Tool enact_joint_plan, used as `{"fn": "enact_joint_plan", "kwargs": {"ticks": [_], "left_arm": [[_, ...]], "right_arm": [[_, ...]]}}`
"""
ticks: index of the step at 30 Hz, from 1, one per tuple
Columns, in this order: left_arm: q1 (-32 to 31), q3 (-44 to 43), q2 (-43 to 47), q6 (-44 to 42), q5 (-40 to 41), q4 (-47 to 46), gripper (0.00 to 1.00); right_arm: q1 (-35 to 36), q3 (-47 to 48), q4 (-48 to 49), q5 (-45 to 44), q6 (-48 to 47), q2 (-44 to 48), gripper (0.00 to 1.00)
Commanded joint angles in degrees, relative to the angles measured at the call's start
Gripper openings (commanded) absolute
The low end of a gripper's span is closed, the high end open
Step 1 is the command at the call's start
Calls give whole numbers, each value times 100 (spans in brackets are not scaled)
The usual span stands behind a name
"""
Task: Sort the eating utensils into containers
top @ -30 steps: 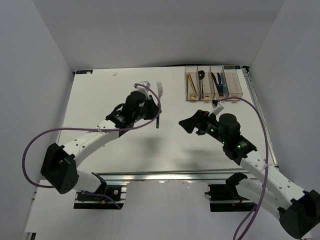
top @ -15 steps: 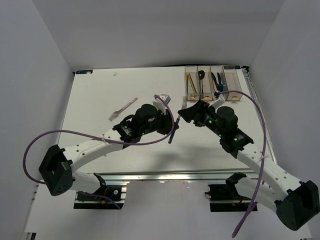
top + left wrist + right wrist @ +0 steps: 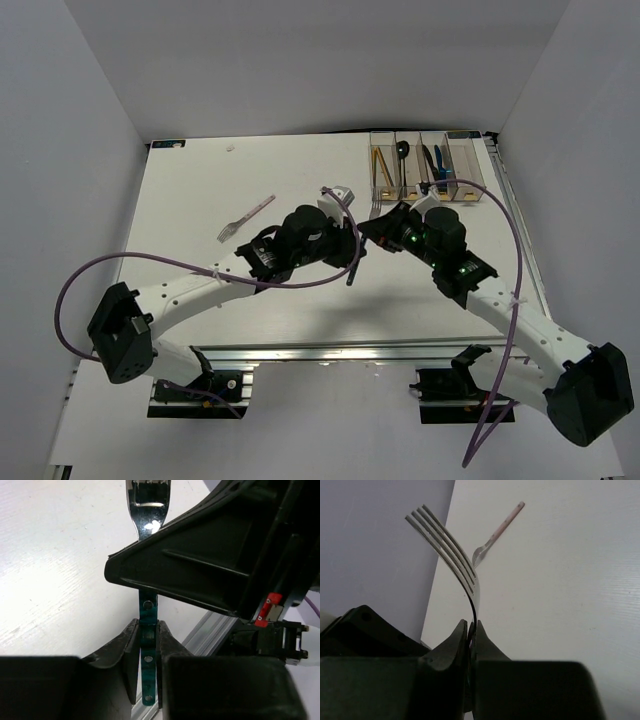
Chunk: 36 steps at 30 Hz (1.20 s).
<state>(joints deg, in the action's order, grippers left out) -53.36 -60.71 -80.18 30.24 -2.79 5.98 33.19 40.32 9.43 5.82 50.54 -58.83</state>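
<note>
Handover — left fingers [image 3: 125, 650] clamp the handle of the fork [image 3: 146, 505], right fingers [image 3: 452, 647] its neck, the right shut tight, the left starting to open; likely passing it toward the containers [image 3: 467, 170] at one o'clock.

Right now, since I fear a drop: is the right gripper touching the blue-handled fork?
Touching. The right wrist view shows the right gripper pinching the fork below its tines, no gap.
</note>
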Motion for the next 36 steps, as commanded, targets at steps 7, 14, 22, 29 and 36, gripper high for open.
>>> {"fn": "enact_joint_plan", "kwargs": {"ticks": [7, 14, 22, 29, 36], "left_arm": [[-25, -845, 134, -185, 1840, 1219, 97], [-7, -812, 941, -343, 3837, 3181, 98], [-7, 418, 1953, -528, 4145, 3505, 98], [-16, 991, 2551, -475, 3944, 3261, 98], [-7, 974, 1928, -396, 4250, 3383, 97]], "right_arm": [[-706, 1644, -1679, -187, -1501, -953, 0], [-2596, 5492, -4422, -1231, -3586, -4055, 0], [-3573, 8507, -4476, -1400, -4016, -6382, 0], [-3662, 8951, -3379, -1119, -5018, -6940, 0], [-3671, 8634, -2177, -1066, -5485, -7433, 0]]}}
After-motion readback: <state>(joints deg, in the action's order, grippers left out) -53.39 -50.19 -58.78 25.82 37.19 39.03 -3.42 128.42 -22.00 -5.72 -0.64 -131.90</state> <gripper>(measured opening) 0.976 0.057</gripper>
